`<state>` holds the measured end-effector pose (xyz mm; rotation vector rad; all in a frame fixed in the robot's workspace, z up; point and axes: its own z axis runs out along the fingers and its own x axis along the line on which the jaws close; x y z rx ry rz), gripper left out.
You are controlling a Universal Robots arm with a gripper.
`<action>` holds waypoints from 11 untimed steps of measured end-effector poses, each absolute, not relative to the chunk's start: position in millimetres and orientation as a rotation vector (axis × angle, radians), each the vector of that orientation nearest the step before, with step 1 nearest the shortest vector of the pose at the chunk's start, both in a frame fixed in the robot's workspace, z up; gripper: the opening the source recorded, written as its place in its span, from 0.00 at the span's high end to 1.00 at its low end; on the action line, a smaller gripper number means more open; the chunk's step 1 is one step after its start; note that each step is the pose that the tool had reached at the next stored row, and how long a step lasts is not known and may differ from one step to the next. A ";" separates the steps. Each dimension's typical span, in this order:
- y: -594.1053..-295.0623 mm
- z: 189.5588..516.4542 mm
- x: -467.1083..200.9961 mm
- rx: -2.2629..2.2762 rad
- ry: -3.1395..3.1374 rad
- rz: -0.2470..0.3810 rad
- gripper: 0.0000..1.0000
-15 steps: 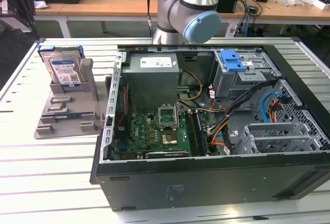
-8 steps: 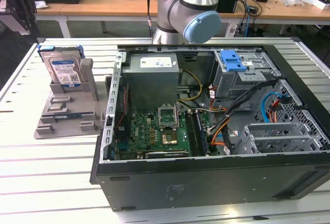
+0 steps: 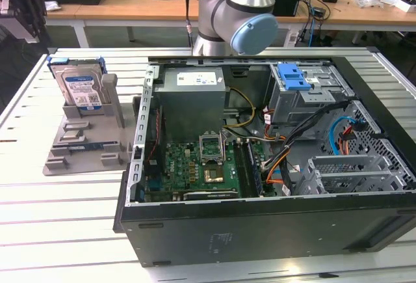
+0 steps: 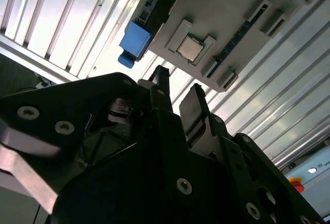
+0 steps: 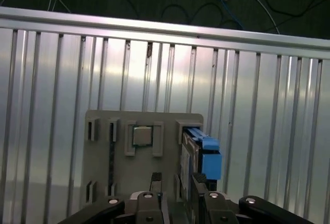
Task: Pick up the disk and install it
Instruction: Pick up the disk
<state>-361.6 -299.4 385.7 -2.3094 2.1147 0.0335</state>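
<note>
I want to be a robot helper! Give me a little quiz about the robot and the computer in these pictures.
1. True or false: the silver rectangular hard disk in a blue plastic bracket is already inside the open black computer case.
2. Pick one: the disk stands upright in A) a grey plastic holder tray, B) a cardboard box, C) a drawer.
3. Fill the gap: the black metal claw is open and holds ____.

Key: 1 false; 2 A; 3 nothing.
</note>
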 end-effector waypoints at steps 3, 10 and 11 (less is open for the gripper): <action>-288.9 385.7 -361.6 -2.309 2.115 0.033 0.64; -279.1 385.7 -361.6 -2.309 2.115 0.034 0.64; -278.8 385.7 -361.6 -2.309 2.115 0.034 0.64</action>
